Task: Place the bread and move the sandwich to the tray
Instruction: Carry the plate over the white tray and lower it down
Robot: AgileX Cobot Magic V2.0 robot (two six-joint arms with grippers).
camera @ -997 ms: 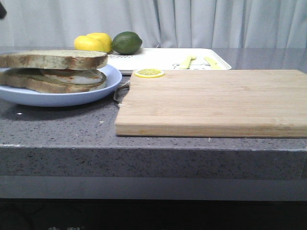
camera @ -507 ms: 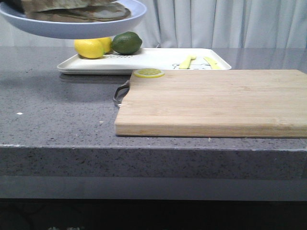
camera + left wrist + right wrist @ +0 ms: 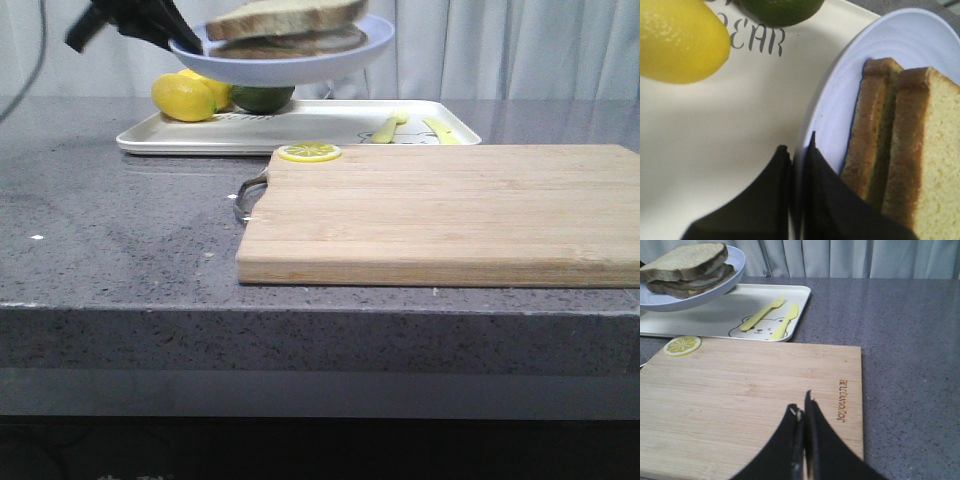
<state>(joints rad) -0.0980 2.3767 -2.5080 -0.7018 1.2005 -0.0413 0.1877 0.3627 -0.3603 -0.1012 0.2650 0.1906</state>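
The sandwich [image 3: 290,25], stacked toast slices with a bare top slice, lies on a pale blue round plate [image 3: 290,65]. My left gripper [image 3: 180,40] is shut on the plate's rim and holds it in the air above the left part of the cream-white tray [image 3: 330,125]. In the left wrist view the fingers [image 3: 820,200] pinch the rim of the plate [image 3: 840,100] beside the sandwich [image 3: 900,150], with the tray [image 3: 715,140] below. My right gripper [image 3: 802,407] is shut and empty over the cutting board [image 3: 750,395]. The plate [image 3: 700,287], the sandwich [image 3: 687,262] and the tray [image 3: 730,315] show there too. The egg is hidden.
A yellow lemon [image 3: 185,97] and a green lime [image 3: 262,97] sit on the tray's left end. Yellow cutlery shapes [image 3: 395,127] mark its right end. A lemon slice [image 3: 308,152] lies on the wooden cutting board [image 3: 440,215], which fills the front right of the grey counter [image 3: 110,230].
The plate with the sandwich rose from the counter at the left, then moved right; it now hangs over the tray. The left gripper has come into view.
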